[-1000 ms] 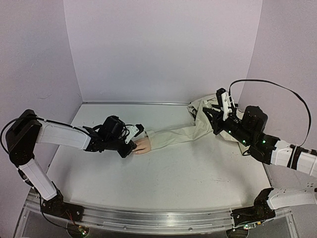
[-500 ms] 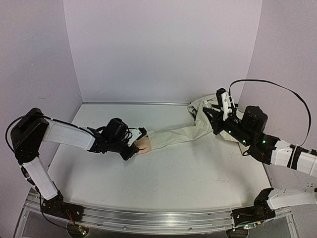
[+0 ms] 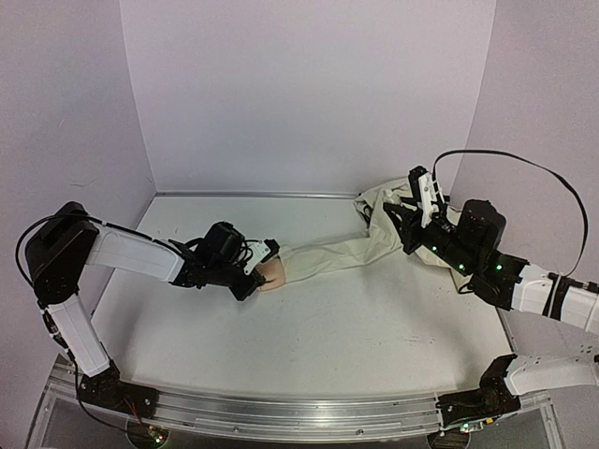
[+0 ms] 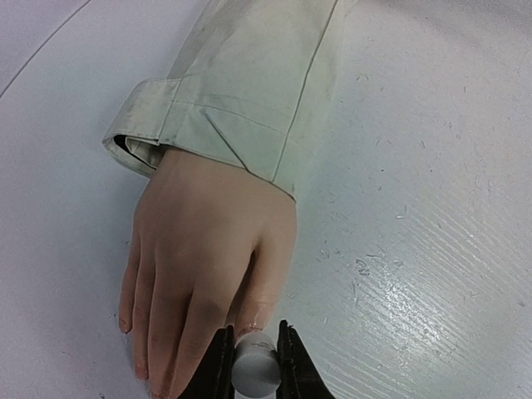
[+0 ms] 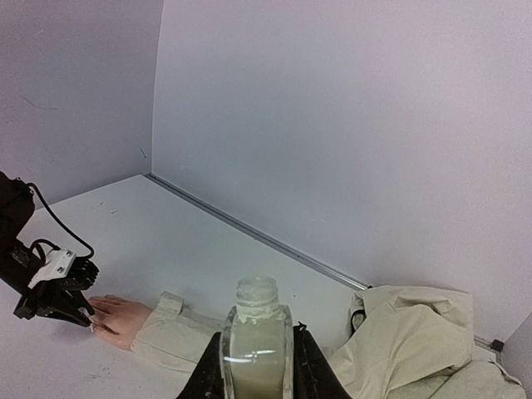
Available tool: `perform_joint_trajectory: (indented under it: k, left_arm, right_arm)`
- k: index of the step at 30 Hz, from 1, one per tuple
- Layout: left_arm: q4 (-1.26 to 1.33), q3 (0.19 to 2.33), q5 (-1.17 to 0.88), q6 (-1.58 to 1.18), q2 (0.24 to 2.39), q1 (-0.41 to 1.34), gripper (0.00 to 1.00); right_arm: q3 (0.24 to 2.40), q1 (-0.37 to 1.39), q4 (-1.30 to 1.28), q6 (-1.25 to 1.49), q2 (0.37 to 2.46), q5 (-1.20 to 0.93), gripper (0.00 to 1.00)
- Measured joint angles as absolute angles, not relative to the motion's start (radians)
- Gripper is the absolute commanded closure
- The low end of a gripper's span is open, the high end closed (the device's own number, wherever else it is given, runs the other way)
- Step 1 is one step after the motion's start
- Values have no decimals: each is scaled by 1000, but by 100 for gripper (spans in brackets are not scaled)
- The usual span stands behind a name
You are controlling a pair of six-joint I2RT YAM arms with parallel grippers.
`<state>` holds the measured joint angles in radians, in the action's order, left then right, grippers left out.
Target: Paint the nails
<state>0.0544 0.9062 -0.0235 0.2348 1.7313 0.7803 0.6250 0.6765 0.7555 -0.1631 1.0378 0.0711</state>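
Note:
The peach fake hand [image 4: 199, 249] lies palm down on the white table, coming out of a beige sleeve [image 4: 249, 91]. Its thumb tip [image 4: 253, 320] and small fingertip nails [image 4: 125, 322] show. My left gripper [image 4: 255, 366] is shut on a white round brush cap [image 4: 255, 372], held right at the thumb tip; the brush itself is hidden. In the top view the left gripper [image 3: 255, 277] covers the hand's fingers [image 3: 272, 272]. My right gripper [image 5: 256, 370] is shut on an open, clear polish bottle [image 5: 256, 341], held upright above the sleeve's far right end [image 3: 393, 224].
The beige cloth [image 3: 384, 210] bunches at the back right near the right arm. Walls [image 3: 309, 94] close off the back and both sides. A metal rail [image 3: 281, 412] runs along the near edge.
My left gripper has moved slightly right along the table, staying at the hand's fingers. The right arm and bottle have not moved.

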Motion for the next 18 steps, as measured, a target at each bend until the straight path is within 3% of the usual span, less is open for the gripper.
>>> perform_joint_trajectory:
  k: [18]
  left_arm:
    - [62, 901, 40, 244, 1734, 780, 100]
  right_arm:
    - [625, 674, 756, -163, 1038, 68, 100]
